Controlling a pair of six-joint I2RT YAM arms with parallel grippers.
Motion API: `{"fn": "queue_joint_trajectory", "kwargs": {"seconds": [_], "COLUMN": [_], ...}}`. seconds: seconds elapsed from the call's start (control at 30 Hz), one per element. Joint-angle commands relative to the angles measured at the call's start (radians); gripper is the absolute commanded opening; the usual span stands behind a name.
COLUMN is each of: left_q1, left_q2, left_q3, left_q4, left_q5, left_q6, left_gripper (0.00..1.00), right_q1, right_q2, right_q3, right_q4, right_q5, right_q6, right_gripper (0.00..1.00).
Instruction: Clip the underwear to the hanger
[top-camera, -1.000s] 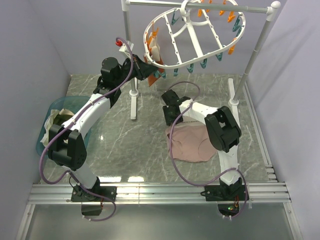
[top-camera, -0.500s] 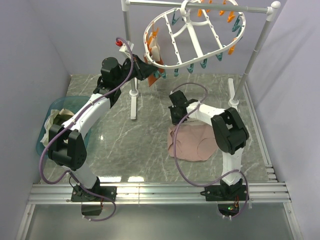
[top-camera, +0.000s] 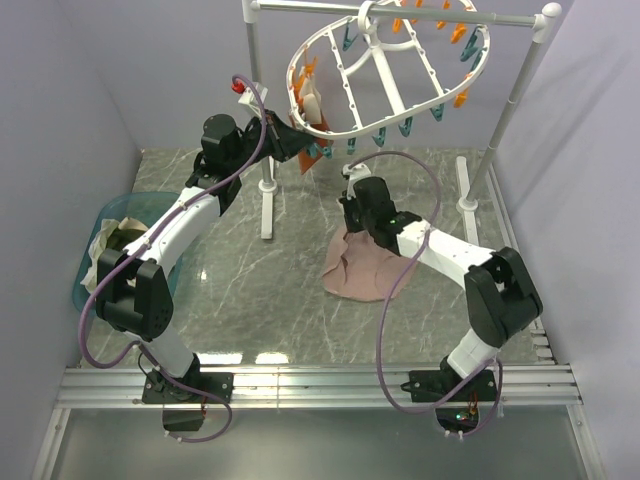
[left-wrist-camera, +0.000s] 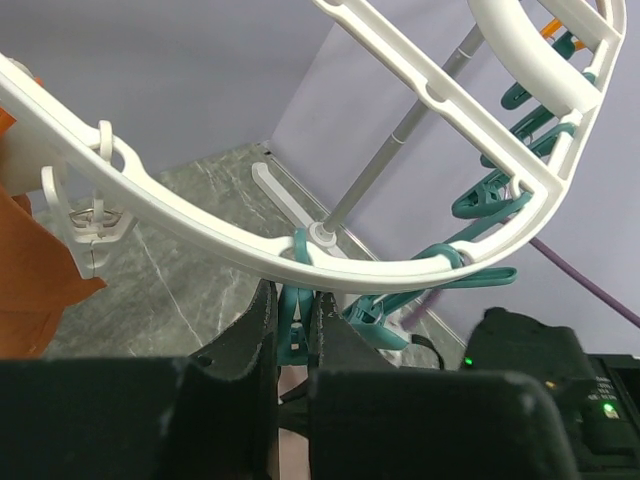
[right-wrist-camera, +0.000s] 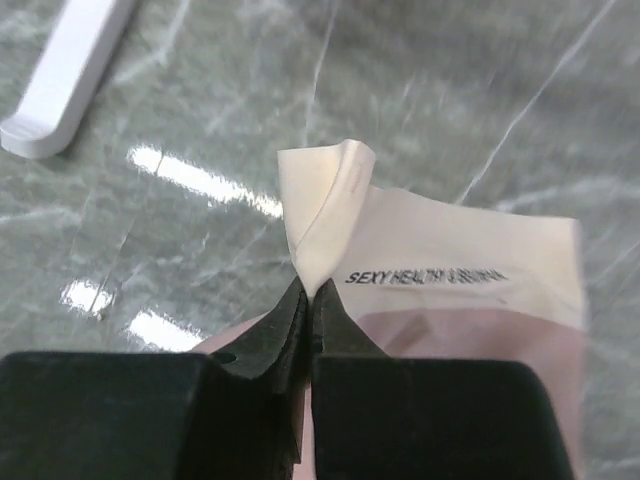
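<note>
The pale pink underwear (top-camera: 355, 268) lies partly on the marble floor, one end raised. My right gripper (top-camera: 352, 207) is shut on its lighter waistband corner. In the right wrist view the fingertips (right-wrist-camera: 308, 292) pinch the folded waistband (right-wrist-camera: 440, 250), which bears printed lettering. The white oval hanger (top-camera: 385, 80) hangs tilted from the top rail, with orange and teal pegs along its rim. My left gripper (top-camera: 305, 145) is at the hanger's lower left rim (left-wrist-camera: 200, 225). There it (left-wrist-camera: 293, 300) is shut on a teal peg (left-wrist-camera: 291, 262) hanging from the rim.
A rust-orange garment (top-camera: 297, 132) and a cream cloth (top-camera: 312, 100) hang clipped at the hanger's left end. White stand poles rise at the left (top-camera: 262, 120) and right (top-camera: 510, 110), and a stand foot (right-wrist-camera: 60, 70) lies on the floor. A teal basket (top-camera: 92, 280) holding cloth sits at far left.
My right arm has stretched out and its gripper has risen toward the hanger, lifting the waistband and dragging the underwear left. The left arm has held still on the peg.
</note>
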Motion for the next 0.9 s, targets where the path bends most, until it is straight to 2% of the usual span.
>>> {"fn": "queue_joint_trajectory", "kwargs": {"seconds": [0.0,0.27,0.43,0.63,0.87], "left_q1": [0.004,0.001,0.000,0.000,0.000], "left_q2": [-0.001,0.011,0.017,0.020,0.017], "left_q3": [0.013,0.030,0.033,0.033,0.029], "left_q4": [-0.013,-0.036,-0.039,-0.033,-0.029], "left_q5": [0.009,0.022,0.031,0.045,0.051], "left_q6": [-0.018,-0.021,-0.016,-0.021,-0.021], "left_gripper": [0.00,0.00,0.00,0.00,0.00], "right_q1": [0.038,0.074,0.091,0.089,0.089], "right_q2": [-0.073,-0.133,-0.155,-0.195,-0.193], "right_q3": [-0.049,-0.092,-0.115,-0.137,-0.109], "right_q4": [0.205,0.412,0.513,0.553,0.549], "right_q5": [0.066,0.146,0.138,-0.016,-0.060], "right_q6": [-0.103,-0.220,-0.281,-0.313,-0.274], "right_gripper": [0.00,0.00,0.00,0.00,0.00]}}
